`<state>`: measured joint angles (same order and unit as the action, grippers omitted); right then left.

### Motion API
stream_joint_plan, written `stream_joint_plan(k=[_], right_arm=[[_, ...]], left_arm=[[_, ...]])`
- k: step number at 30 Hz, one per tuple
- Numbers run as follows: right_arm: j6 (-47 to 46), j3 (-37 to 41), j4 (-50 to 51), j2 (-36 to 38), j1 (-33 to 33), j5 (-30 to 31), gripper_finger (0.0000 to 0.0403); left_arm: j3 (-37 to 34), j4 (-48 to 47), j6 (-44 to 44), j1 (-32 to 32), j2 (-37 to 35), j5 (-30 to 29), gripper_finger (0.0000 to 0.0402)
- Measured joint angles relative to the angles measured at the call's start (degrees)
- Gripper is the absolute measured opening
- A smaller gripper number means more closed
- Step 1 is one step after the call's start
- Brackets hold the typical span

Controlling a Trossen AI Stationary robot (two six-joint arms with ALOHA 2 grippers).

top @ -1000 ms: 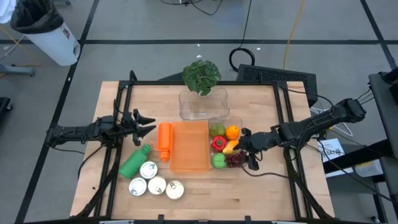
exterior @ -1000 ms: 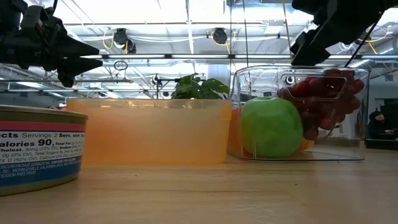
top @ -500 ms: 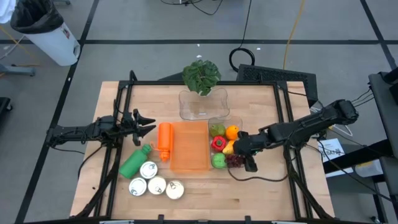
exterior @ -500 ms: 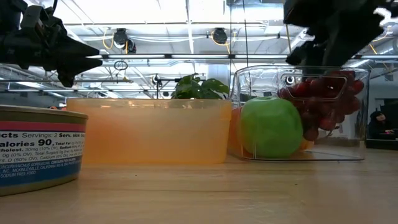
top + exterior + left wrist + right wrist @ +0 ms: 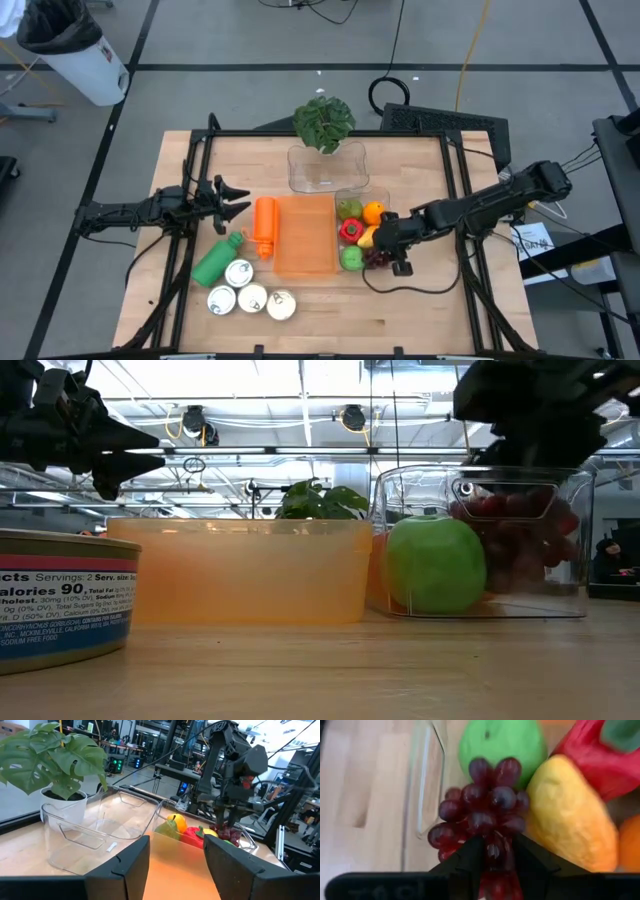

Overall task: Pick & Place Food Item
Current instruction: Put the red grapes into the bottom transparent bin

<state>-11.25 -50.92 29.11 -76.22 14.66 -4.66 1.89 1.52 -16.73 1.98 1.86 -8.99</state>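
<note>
A dark red bunch of grapes [image 5: 485, 810] lies at the near right corner of a clear bin [image 5: 385, 192], beside a green apple [image 5: 352, 258], a red pepper [image 5: 349, 230], a yellow fruit [image 5: 570, 815] and an orange [image 5: 373, 211]. My right gripper [image 5: 495, 857] reaches slanting down into the bin and is shut on the grapes. In the low view it hangs over the grapes [image 5: 520, 530]. Over the table's left side my left gripper [image 5: 236, 200] hovers level and open, holding nothing. My right gripper pinches the end of the grape bunch nearest to it [image 5: 496, 851] between its two fingers. The fingers slant down from the table's right side. The rest of the bunch lies in the bin against the apple and the yellow fruit.
An orange tray [image 5: 304, 235] stands left of the fruit bin, and an empty clear bin [image 5: 327, 168] and a potted plant [image 5: 324, 122] stand behind it. An orange bottle [image 5: 264, 225], a green bottle [image 5: 217, 260] and four cans [image 5: 251, 296] lie at the near left.
My right gripper has gone down into the fruit bin, tipping further downward. Its fingers have drawn together around the grapes. The grapes have stayed in place.
</note>
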Motion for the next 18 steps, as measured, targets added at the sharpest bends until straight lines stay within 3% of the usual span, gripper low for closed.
stream_joint_plan(k=[7,18], right_arm=[[-0.07,0.04,-1.41,3.98,0.02,0.08,0.0082],[0.17,0.07,-2.06,6.16,-0.38,0.37,0.0084]], left_arm=[[0.00,0.02,0.00,0.00,0.00,0.00,0.0209],[0.00,0.00,0.00,-0.01,0.00,0.00,0.0186]])
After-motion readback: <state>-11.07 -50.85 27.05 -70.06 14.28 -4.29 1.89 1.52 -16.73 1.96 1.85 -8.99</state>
